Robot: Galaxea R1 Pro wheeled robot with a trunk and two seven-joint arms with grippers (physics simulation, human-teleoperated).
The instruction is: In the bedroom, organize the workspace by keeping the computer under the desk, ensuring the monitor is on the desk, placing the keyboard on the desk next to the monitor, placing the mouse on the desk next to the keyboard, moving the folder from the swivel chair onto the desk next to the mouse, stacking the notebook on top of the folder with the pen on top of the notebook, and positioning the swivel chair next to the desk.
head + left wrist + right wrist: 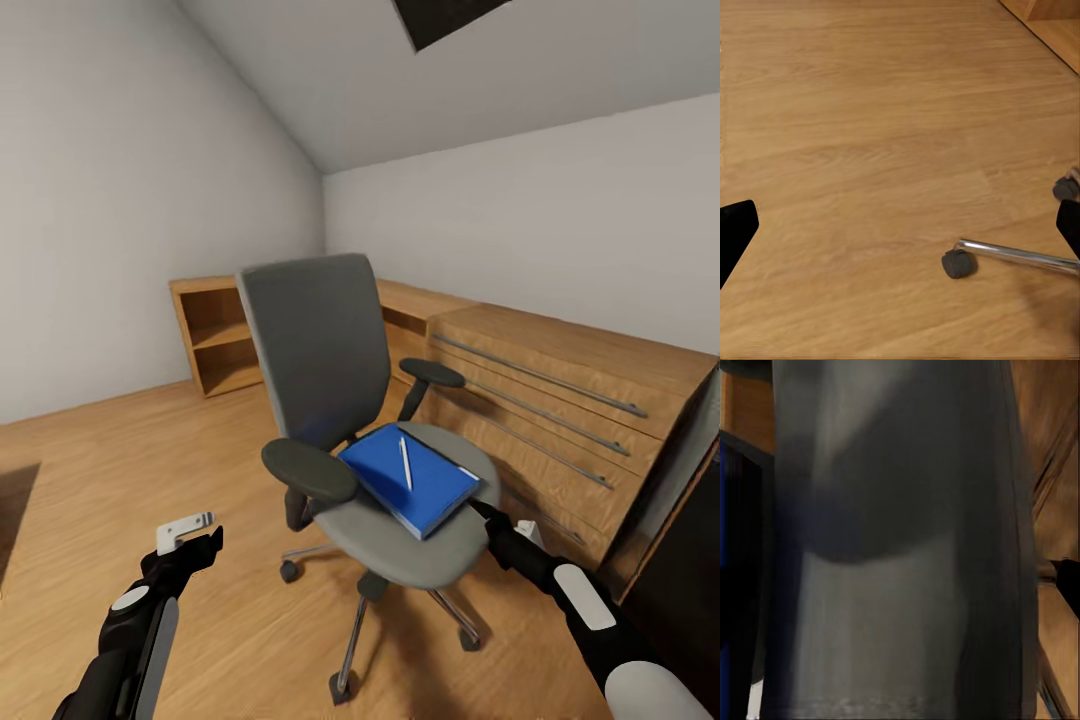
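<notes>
Bedroom, unlabelled blue folder on swivel chair

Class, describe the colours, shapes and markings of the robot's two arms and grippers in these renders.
Both arms are glossy black, with rounded white and pale grey panels. The left gripper has black fingers and carries a small white bracket. The right gripper is black too, with a white part beside it.

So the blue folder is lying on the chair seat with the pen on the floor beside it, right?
Not quite. The blue folder does lie on the swivel chair seat, but the pen rests on top of the folder, not on the floor. The head view shows it.
</notes>
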